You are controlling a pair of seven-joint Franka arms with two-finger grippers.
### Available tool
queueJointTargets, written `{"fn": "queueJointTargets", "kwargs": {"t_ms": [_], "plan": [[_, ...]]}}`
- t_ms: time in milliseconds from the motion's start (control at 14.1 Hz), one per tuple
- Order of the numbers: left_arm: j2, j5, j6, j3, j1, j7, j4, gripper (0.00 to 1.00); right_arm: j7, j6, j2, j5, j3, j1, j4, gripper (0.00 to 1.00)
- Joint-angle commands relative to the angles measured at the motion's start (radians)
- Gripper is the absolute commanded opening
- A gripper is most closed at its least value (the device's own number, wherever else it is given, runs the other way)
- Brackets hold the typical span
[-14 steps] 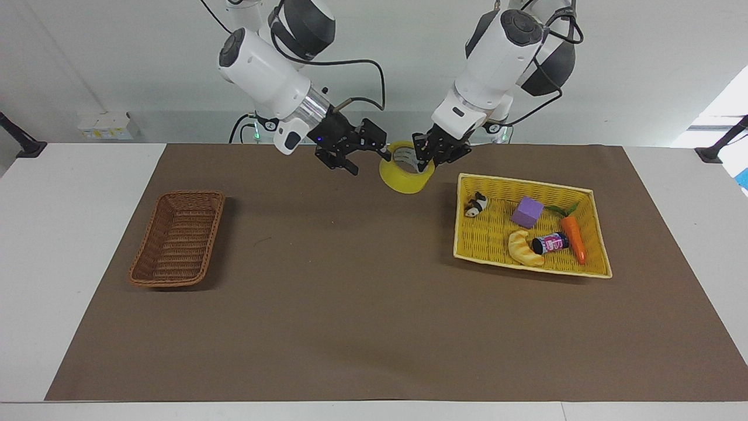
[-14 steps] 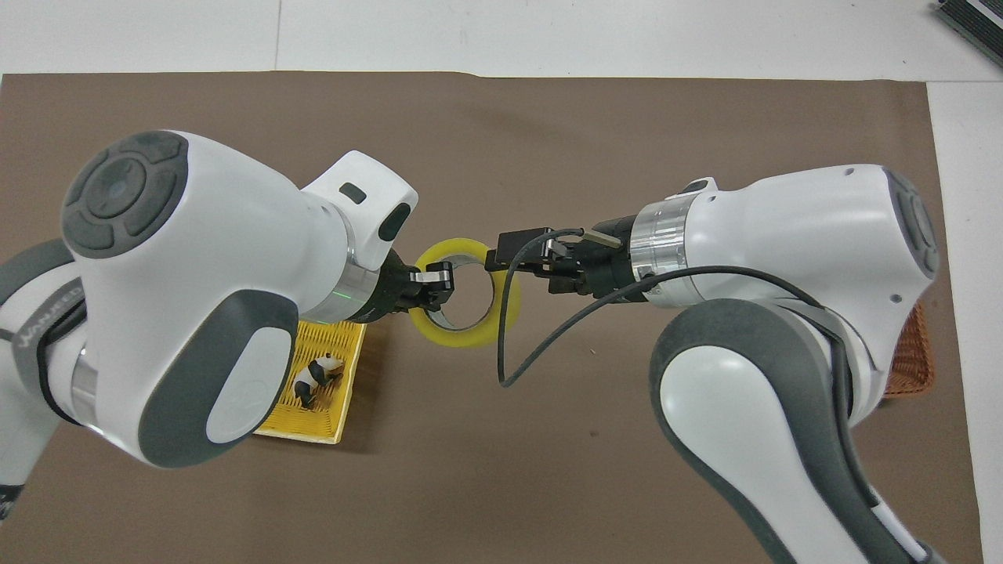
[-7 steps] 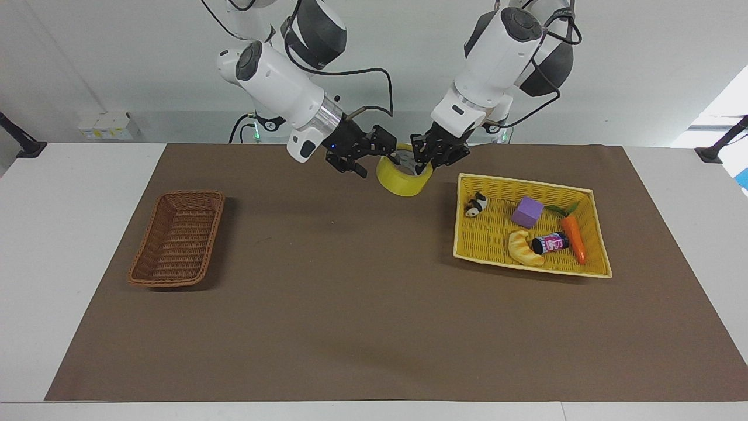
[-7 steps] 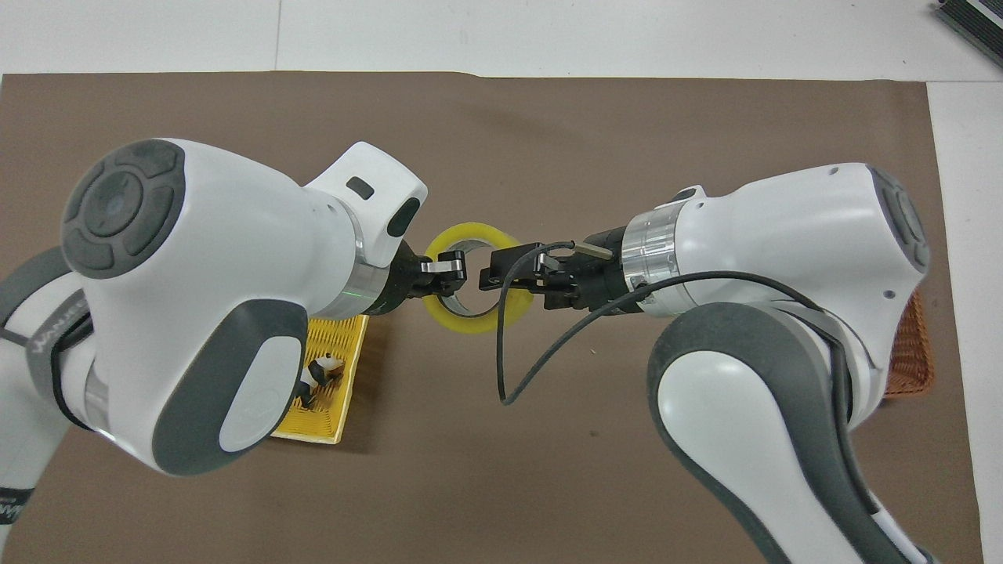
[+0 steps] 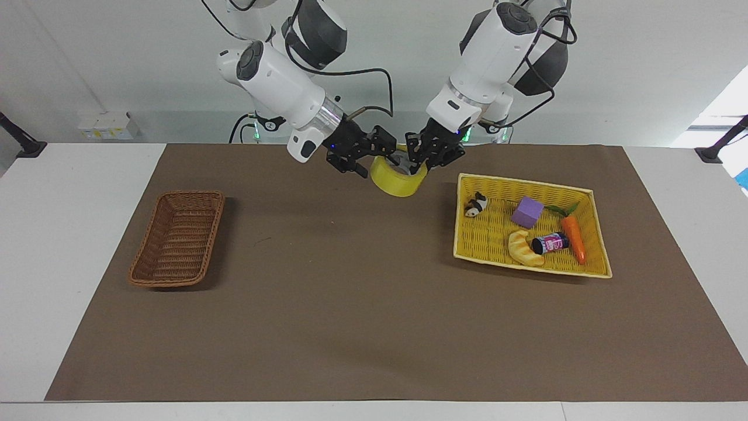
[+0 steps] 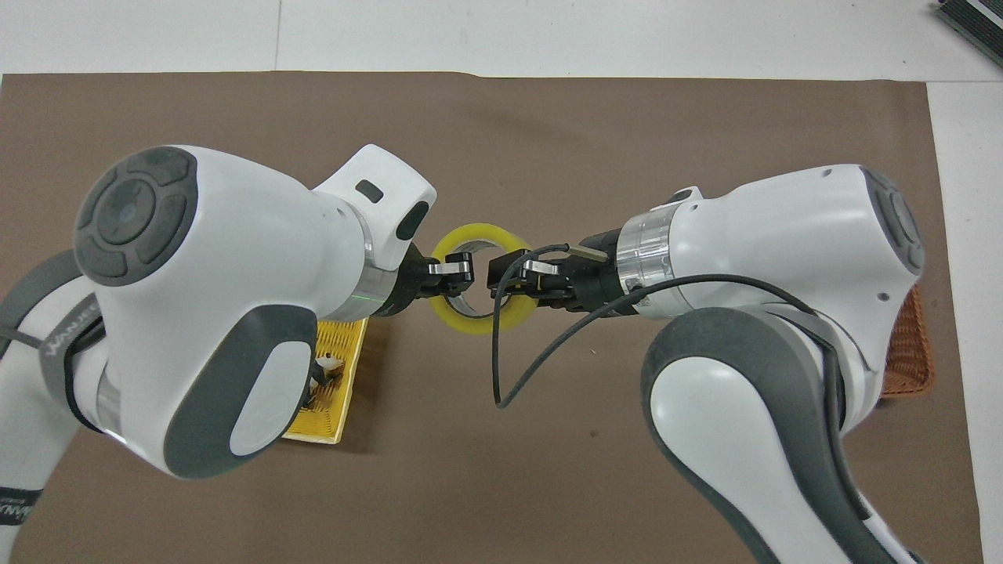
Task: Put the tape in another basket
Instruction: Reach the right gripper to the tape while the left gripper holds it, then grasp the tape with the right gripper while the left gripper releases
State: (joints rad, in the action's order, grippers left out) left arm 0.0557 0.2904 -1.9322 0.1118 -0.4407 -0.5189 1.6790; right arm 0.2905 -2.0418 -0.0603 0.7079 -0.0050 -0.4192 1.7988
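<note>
Currently I am seeing both end effectors at the tape [image 5: 398, 180]: left end effector [image 5: 422, 159] gripping, right end effector [image 5: 374, 153] closing, above the tabletop [image 5: 350, 292].

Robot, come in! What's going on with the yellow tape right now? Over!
Left gripper and right gripper both at the tape, mid-handover, up in the air. Brown basket waits at the right arm's end. Nothing in the way.

I see the tape [image 6: 478, 278] mid-frame w/ both grippers on its rim: left gripper [image 6: 448, 274] clamped on the edge toward frame left, right gripper [image 6: 513, 276] closing on the edge toward frame right. Yellow basket [image 6: 329, 392] peeks out lower left under my left arm; brown basket [image 6: 909, 356] at right edge.
</note>
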Motion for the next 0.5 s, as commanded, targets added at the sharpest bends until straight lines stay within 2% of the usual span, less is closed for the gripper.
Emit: {"fn": "queueJointTargets", "kwargs": {"t_ms": [0, 427], "plan": [[-0.019, 0.015, -0.022, -0.015, -0.013, 0.016, 0.011, 1.00, 0.041, 0.028, -0.015, -0.044, -0.003, 0.014, -0.030, 0.00], [-0.016, 0.016, -0.016, -0.017, -0.010, -0.039, -0.008, 1.00, 0.035, 0.057, -0.006, -0.123, -0.012, 0.049, -0.047, 0.00]]}}
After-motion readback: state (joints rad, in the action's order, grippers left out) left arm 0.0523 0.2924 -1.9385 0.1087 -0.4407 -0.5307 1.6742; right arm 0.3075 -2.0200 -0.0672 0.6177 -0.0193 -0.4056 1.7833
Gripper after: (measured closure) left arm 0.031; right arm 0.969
